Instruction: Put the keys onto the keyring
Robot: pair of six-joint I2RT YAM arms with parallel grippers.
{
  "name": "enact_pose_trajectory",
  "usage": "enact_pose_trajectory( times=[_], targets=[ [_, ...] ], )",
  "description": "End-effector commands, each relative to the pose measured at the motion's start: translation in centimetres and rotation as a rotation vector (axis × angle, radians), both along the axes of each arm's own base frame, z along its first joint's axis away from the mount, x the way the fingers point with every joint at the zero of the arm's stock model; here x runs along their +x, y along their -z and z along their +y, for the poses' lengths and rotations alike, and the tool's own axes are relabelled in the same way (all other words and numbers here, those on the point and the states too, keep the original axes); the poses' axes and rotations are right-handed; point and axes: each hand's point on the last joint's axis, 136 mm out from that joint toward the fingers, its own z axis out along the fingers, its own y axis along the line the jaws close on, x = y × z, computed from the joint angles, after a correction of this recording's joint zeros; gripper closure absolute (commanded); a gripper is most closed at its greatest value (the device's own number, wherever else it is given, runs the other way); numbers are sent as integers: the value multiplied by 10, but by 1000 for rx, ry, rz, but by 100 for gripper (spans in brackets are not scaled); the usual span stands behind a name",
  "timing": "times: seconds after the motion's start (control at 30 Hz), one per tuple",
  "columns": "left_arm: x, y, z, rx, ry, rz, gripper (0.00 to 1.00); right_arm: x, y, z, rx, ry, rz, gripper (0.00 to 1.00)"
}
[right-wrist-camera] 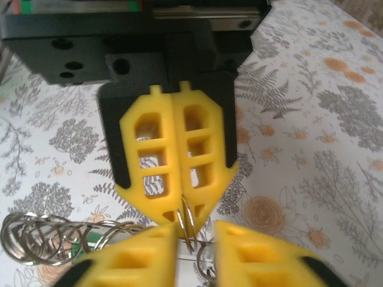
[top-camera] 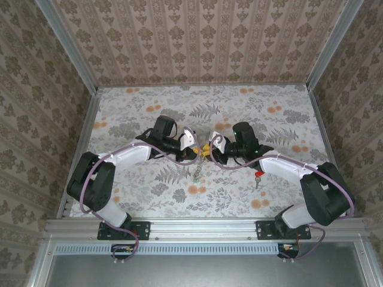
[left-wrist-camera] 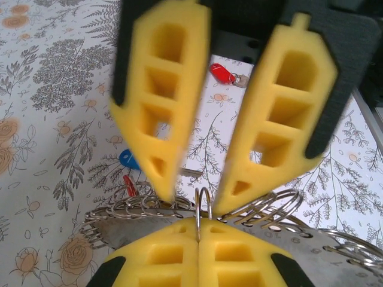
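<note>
The keyring [left-wrist-camera: 149,206] [top-camera: 196,171] is a chain of thin silvery rings, and part of it dangles below the grippers. My left gripper [left-wrist-camera: 198,222] is shut on one upright ring of it. My right gripper [right-wrist-camera: 196,236] faces it tip to tip, open, with that ring [right-wrist-camera: 190,224] in the gap between its yellow fingers. Both grippers meet above the table's middle, left [top-camera: 192,143] and right [top-camera: 210,146]. A red key [left-wrist-camera: 222,73] lies loose on the table. A blue key [left-wrist-camera: 127,159] and another red one [left-wrist-camera: 130,185] lie by the rings at the left.
The floral table [top-camera: 143,113] is walled on three sides, with metal rails [top-camera: 90,119] along its edges. A red key [top-camera: 258,177] lies next to the right arm's forearm. More rings bunch at the lower left of the right wrist view [right-wrist-camera: 36,239].
</note>
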Motion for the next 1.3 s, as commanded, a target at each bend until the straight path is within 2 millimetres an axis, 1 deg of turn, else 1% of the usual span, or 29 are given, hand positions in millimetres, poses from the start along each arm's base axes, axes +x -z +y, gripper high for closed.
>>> enact_pose_trajectory(
  times=[0.0, 0.03, 0.1, 0.13, 0.17, 0.23, 0.27, 0.33, 0.37, 0.43, 0.47, 0.5, 0.57, 0.63, 0.7, 0.97, 1.03, 1.13, 1.27],
  targets=[
    [5, -19, 1, -33, -20, -37, 100, 6, -25, -18, 93, 150, 6, 65],
    [5, -19, 1, -31, -28, -39, 100, 10, -29, -26, 113, 217, 14, 63],
    [7, -19, 3, -29, -41, -43, 100, 22, -35, -49, 150, 392, 69, 64],
    [7, -19, 3, -30, -44, -43, 100, 28, -32, -64, 151, 507, 115, 64],
    [7, -19, 3, -33, -48, -45, 100, 35, -25, -82, 133, 647, 176, 64],
    [8, -20, 3, -36, -51, -46, 100, 37, -8, -109, 82, 830, 310, 65],
    [8, -20, 3, -36, -51, -44, 100, 34, 3, -120, 46, 897, 386, 65],
    [8, -21, 3, -36, -53, -46, 100, 28, 24, -132, -2, 988, 535, 66],
    [9, -21, 3, -35, -54, -46, 100, 24, 32, -132, -9, 1013, 622, 67],
    [9, -20, 3, -31, -55, -47, 100, 15, 48, -120, -33, 979, 776, 67],
    [9, -19, 3, -28, -57, -45, 100, 12, 54, -116, -38, 990, 838, 68],
    [9, -20, 4, -26, -56, -45, 100, 9, 67, -114, -54, 1017, 920, 68],
    [8, -19, 4, -24, -53, -44, 100, 5, 81, -106, -57, 1029, 1010, 69],
    [7, -18, 4, -22, -53, -42, 100, 5, 91, -102, -73, 1053, 1035, 68],
    [7, -18, 4, -22, -53, -40, 100, 6, 98, -97, -69, 1064, 1062, 68],
    [7, -20, 4, -24, -48, -40, 100, 14, 109, -87, -69, 1100, 1083, 64],
    [7, -21, 4, -26, -48, -41, 100, 17, 110, -83, -52, 1096, 1091, 65],
    [6, -19, 4, -23, -45, -35, 100, 21, 114, -82, -50, 1113, 1092, 67],
    [6, -20, 4, -22, -45, -36, 100, 22, 122, -79, -74, 1122, 1116, 69]
  ],
)
